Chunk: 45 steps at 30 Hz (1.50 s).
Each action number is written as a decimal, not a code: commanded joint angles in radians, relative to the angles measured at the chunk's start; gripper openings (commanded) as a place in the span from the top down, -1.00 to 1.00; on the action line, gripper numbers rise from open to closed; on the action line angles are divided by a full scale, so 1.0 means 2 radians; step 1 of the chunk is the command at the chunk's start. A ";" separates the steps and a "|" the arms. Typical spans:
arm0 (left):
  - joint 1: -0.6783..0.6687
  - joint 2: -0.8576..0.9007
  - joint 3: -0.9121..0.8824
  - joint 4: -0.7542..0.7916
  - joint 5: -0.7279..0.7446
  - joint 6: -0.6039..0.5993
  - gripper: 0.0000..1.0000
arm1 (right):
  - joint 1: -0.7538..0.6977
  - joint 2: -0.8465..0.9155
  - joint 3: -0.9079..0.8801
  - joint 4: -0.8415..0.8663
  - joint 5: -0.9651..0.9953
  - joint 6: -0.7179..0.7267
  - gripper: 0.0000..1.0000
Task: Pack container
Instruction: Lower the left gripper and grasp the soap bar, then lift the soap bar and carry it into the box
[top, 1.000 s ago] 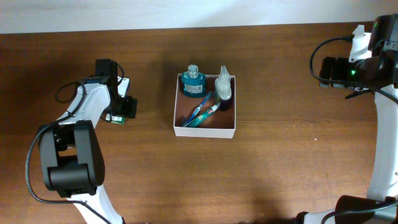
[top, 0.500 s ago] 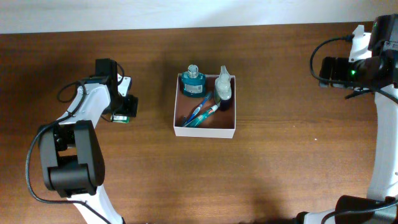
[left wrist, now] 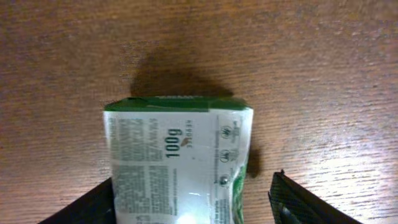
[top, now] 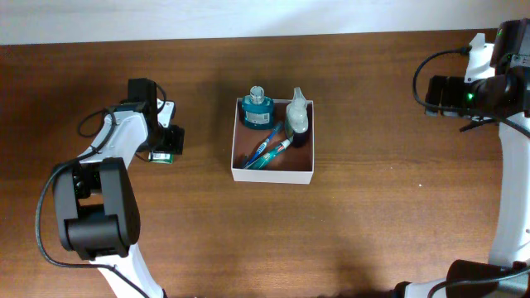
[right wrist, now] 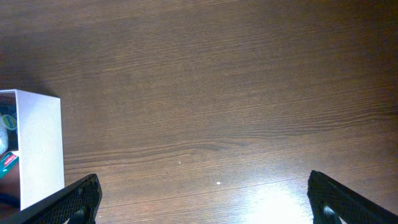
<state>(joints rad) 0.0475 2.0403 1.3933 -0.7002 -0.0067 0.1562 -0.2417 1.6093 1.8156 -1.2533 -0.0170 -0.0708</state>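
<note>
Container [top: 273,175] lies at the middle of the desk [top: 373,223], unmoved, with toiletries [top: 269,136] inside. The left end effector [left wrist: 189,202] has shifted slightly toward it within the last second. Its jaws stand open astride the packet [left wrist: 177,155], one finger touching and the other apart, so nothing is gripped. The right end effector [right wrist: 208,199] is wide open and empty. Judgement: the packet remains to be grasped and loaded.

Dk-brown wood tbl [top: 373,223] w/ pale strip [top: 248,16] at far edge.
</note>
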 commanded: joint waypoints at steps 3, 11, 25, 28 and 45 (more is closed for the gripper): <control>0.002 0.011 0.004 0.009 0.010 -0.006 -0.44 | 0.000 0.001 0.003 0.000 -0.002 0.004 -0.97; 0.002 0.012 0.004 0.009 0.010 -0.006 0.06 | 0.000 0.001 0.003 0.000 -0.002 0.004 -0.97; 0.000 0.010 0.032 -0.010 0.010 -0.007 0.74 | 0.000 0.001 0.003 0.000 -0.002 0.004 -0.97; -0.001 0.004 0.059 -0.033 0.011 -0.029 0.78 | 0.000 0.001 0.003 0.000 -0.002 0.004 -0.98; -0.062 -0.044 0.132 -0.099 0.140 -0.164 0.99 | 0.000 0.001 0.003 0.000 -0.002 0.004 -0.97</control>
<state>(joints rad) -0.0208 2.0178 1.6329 -0.8978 0.2184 -0.0971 -0.2417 1.6093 1.8156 -1.2533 -0.0170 -0.0704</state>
